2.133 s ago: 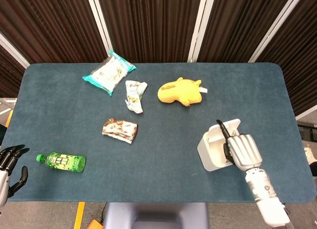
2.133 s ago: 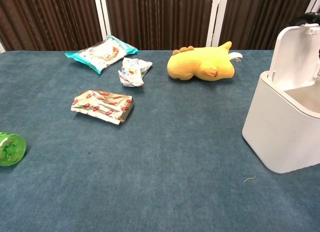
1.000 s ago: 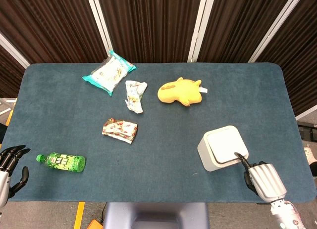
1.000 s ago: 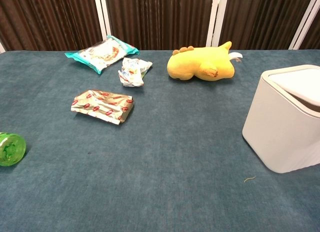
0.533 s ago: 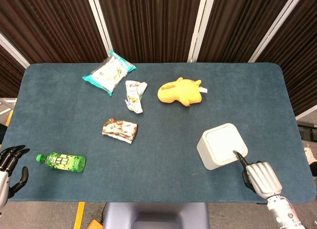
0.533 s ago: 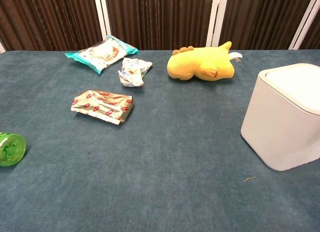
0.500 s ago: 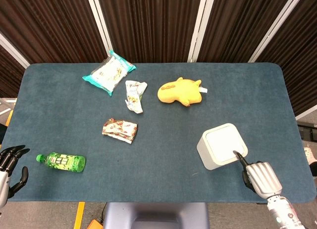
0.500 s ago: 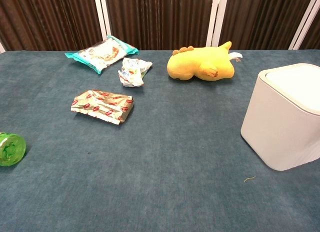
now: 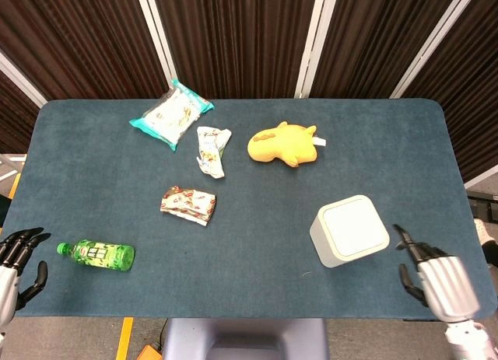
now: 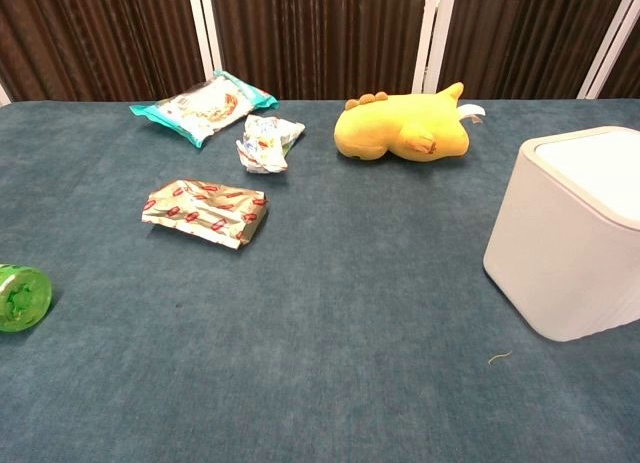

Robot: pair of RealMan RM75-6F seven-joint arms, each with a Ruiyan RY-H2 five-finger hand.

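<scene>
A white lidded bin (image 9: 350, 230) stands at the front right of the blue table, its lid down; the chest view shows the bin (image 10: 575, 233) at the right edge. My right hand (image 9: 437, 279) hovers to the bin's right by the table's front corner, fingers apart, holding nothing and clear of the bin. My left hand (image 9: 15, 261) sits at the front left corner, fingers spread and empty, just left of a green bottle (image 9: 97, 254) lying on its side. The chest view shows the bottle (image 10: 18, 296) but neither hand.
A yellow plush toy (image 9: 282, 143) lies behind the bin. A teal snack bag (image 9: 170, 113), a crumpled wrapper (image 9: 212, 150) and a red-and-silver packet (image 9: 187, 204) lie at the left centre. Dark curtains with white posts stand behind the table.
The bin's lid, raised under my right hand at first, has come down flat. My right hand has left the bin and drawn back to the right front corner. The left hand has stayed put.
</scene>
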